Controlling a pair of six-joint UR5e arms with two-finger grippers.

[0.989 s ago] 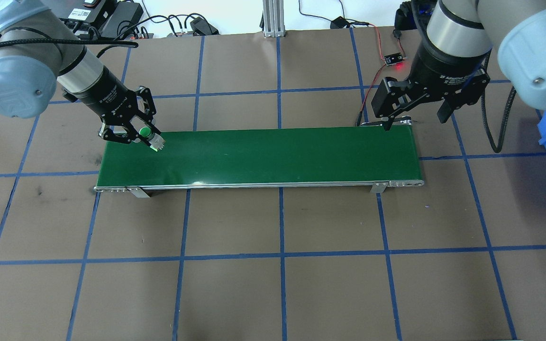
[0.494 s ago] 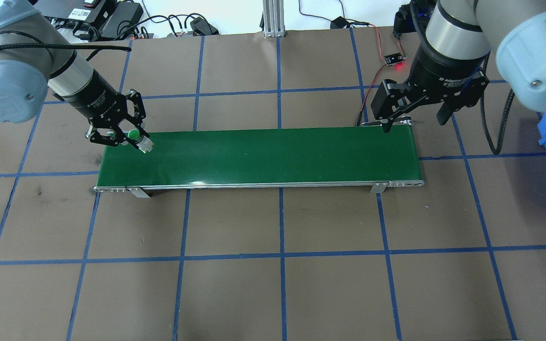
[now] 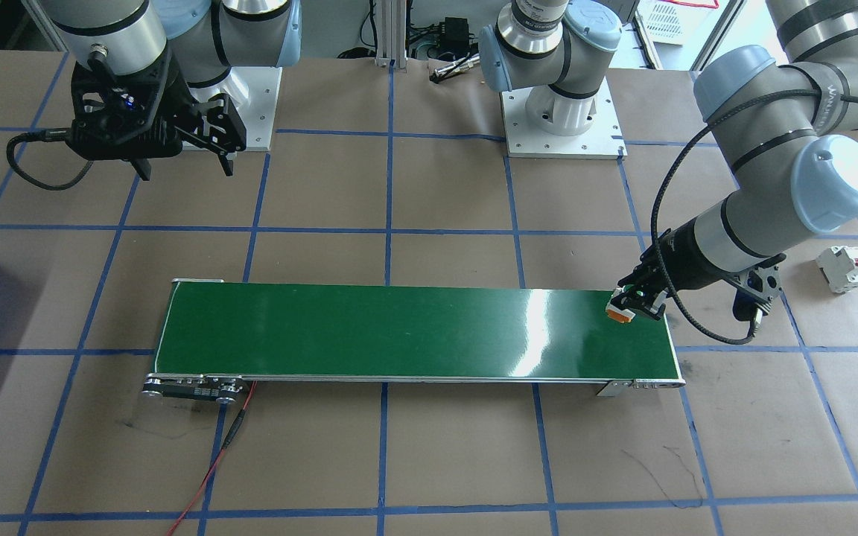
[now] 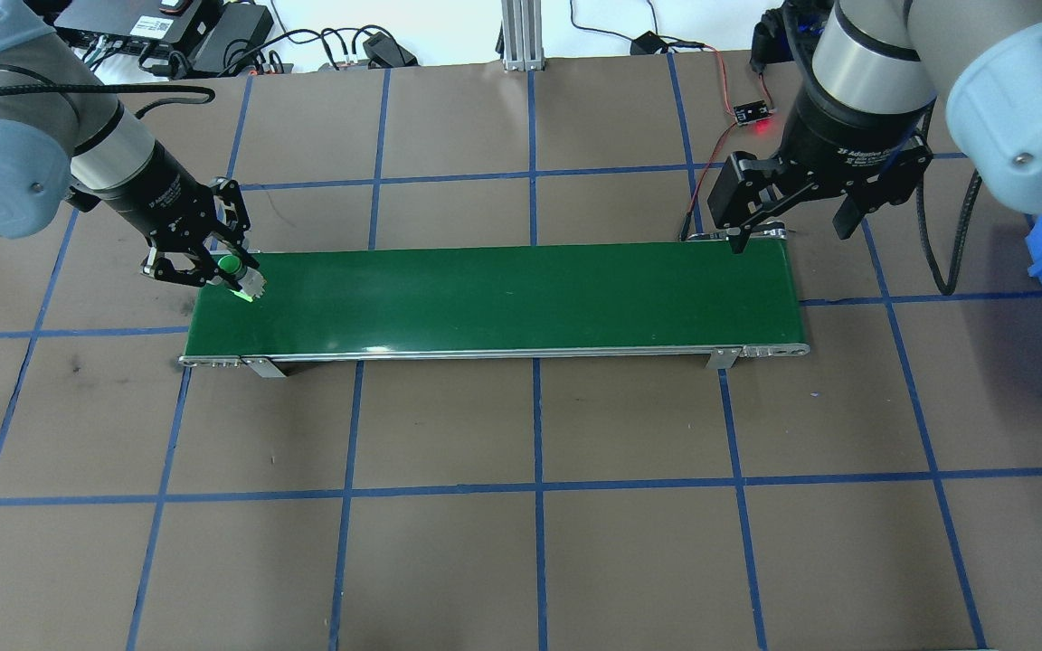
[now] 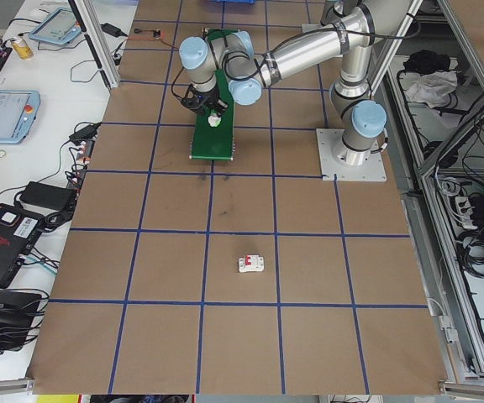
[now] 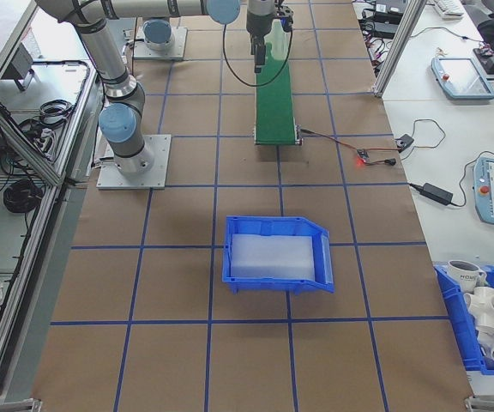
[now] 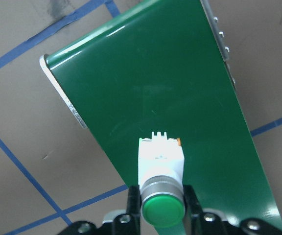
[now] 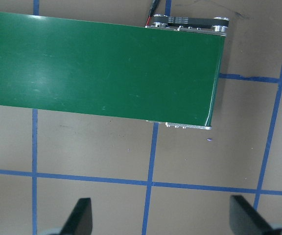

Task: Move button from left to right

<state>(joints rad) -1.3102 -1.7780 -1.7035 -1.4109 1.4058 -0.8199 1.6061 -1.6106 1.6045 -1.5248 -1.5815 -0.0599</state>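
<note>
button: The button (image 7: 161, 171) sits pinched in my left claw (image 7: 161, 208), low in the centre of the left wrist view, green cap toward the camera and the white body and orange base pointing out over the belt. In the overhead view the button (image 4: 236, 273) is at the left end of the belt, in the left-middle of the frame.

grip: The left claw's fingers (image 7: 132, 203) press on either side of the metal collar just under the cap. I judge that hold was chosen because the collar is the narrow, firm part, and it leaves the base free to land first.

tilt: The button lies slanted, not upright, so I expect it to come to rest on its side once let go.

belt: The green belt (image 4: 503, 294) runs across the middle of the overhead frame. I read the button's position above its left end as the drop point, so the belt can carry it across.

height: In the front-facing view the orange base (image 3: 620, 313) is a little above the belt surface in the right-middle of the frame.

right claw: The right claw (image 4: 792, 212) hangs spread and empty at the belt's far end, upper right in the overhead view, apparently waiting to receive.

breaker: A white breaker with a red lever (image 3: 843, 267) lies on the table (image 4: 539, 542) at the right edge of the front-facing view, well apart from the belt.

bin: A blue bin (image 6: 277, 252) stands mid-frame in the right side view, beyond the belt's end.
</note>
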